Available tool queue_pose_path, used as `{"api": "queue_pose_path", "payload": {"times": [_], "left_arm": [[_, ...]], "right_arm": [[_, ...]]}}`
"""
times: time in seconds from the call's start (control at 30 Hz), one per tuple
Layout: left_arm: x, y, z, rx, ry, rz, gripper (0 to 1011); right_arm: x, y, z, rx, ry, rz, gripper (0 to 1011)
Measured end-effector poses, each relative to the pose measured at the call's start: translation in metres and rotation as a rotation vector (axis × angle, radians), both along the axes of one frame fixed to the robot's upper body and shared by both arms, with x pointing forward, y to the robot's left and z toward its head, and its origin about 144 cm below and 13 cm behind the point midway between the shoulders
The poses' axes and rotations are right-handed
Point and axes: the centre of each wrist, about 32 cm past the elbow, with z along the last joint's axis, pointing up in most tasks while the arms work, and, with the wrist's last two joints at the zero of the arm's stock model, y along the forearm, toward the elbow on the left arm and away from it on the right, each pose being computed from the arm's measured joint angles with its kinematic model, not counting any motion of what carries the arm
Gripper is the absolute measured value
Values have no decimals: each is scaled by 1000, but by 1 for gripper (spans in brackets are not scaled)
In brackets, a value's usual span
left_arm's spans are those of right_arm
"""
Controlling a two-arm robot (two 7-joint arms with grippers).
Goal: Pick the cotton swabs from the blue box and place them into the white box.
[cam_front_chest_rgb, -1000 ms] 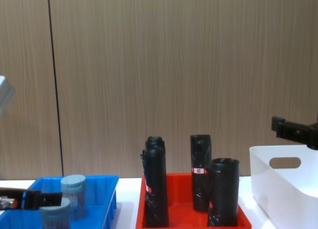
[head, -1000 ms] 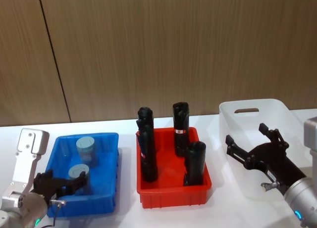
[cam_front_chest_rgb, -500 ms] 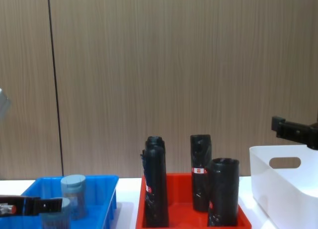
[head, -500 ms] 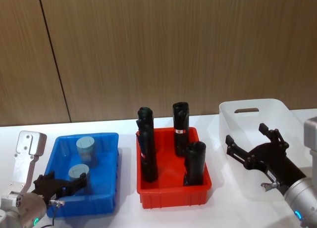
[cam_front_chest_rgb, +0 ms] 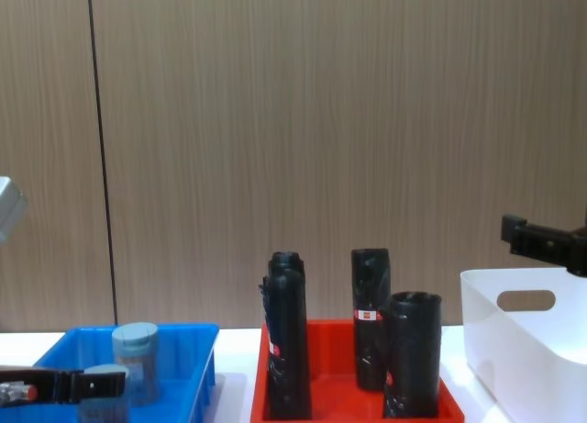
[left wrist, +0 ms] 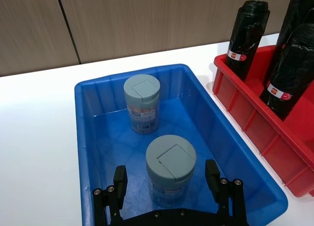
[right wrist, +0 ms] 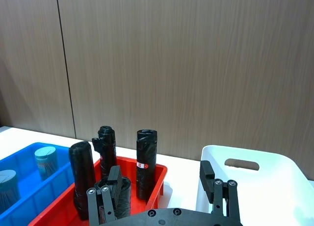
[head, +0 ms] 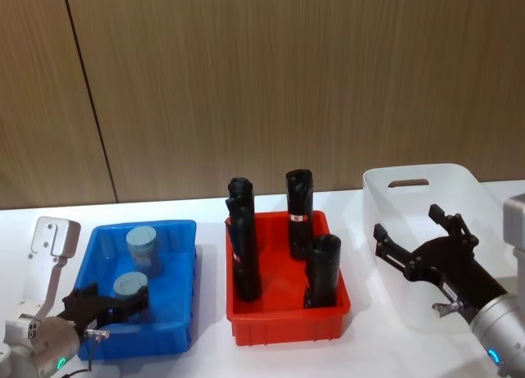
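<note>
Left claw [left wrist: 166, 174]'s wide open down in the blue box [left wrist: 83, 138] at 9 o'clock, straddling the near swabs [left wrist: 170, 160], no contact. Right claw [head: 408, 224] hangs open and empty by the white box [head: 385, 202] at 3.

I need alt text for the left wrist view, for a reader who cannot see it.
The open left gripper straddles the nearer tub of cotton swabs inside the blue box, without touching it; a second tub stands farther back. Beside the box, a red bin holds black rolls.
</note>
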Motion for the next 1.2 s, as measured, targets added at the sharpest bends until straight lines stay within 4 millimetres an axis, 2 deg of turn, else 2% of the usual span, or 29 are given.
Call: {"api": "queue_pose_path", "payload": {"times": [0.77, 0.97, 1.03, 1.07, 1.2], "left_arm": [[16, 7, -10, 9, 8, -72, 1004], [20, 7, -11, 11, 7, -88, 905], [20, 6, -11, 12, 8, -91, 822], [20, 6, -11, 12, 8, -91, 822], [21, 6, -12, 13, 7, -92, 691]], "right_arm": [[0, 0, 0, 0, 0, 0, 1002], [0, 0, 0, 0, 0, 0, 1001], [0, 0, 0, 0, 0, 0, 1001], [0, 0, 0, 0, 0, 0, 1001], [0, 0, 0, 0, 0, 0, 1002]]}}
